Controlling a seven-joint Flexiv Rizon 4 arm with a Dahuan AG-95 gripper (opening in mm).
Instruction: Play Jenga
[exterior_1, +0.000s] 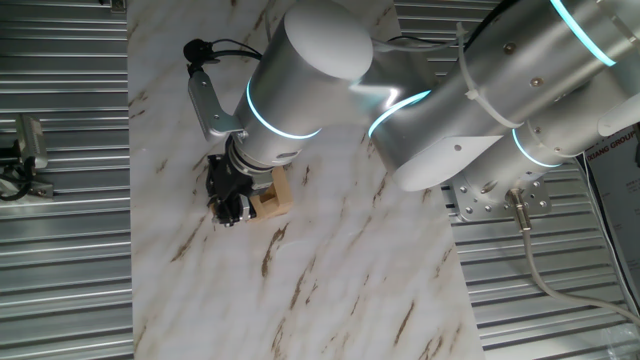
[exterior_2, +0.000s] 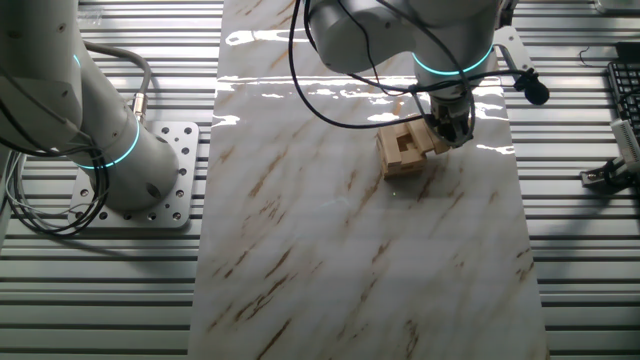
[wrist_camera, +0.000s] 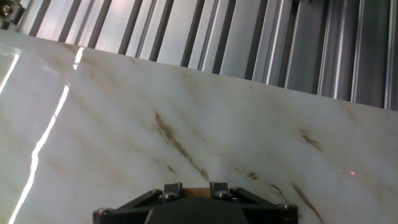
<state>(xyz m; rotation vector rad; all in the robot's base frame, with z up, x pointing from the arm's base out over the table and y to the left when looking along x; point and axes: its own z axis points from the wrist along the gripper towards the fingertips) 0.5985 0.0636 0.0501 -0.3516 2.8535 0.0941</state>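
Note:
The Jenga is a small low stack of tan wooden blocks on the marble-patterned table. In one fixed view the stack shows just right of my black gripper, which is low at its side. In the other fixed view the gripper is at the stack's right end, where one block juts toward it. In the hand view a tan block fills the gap between the two fingers, so the gripper is shut on it. The rest of the stack is hidden in the hand view.
Ribbed metal decking surrounds the table on all sides. The arm's base plate is bolted to the left of the table. A black keyboard and a small device lie off the right edge. A red laser dot shows on the marble.

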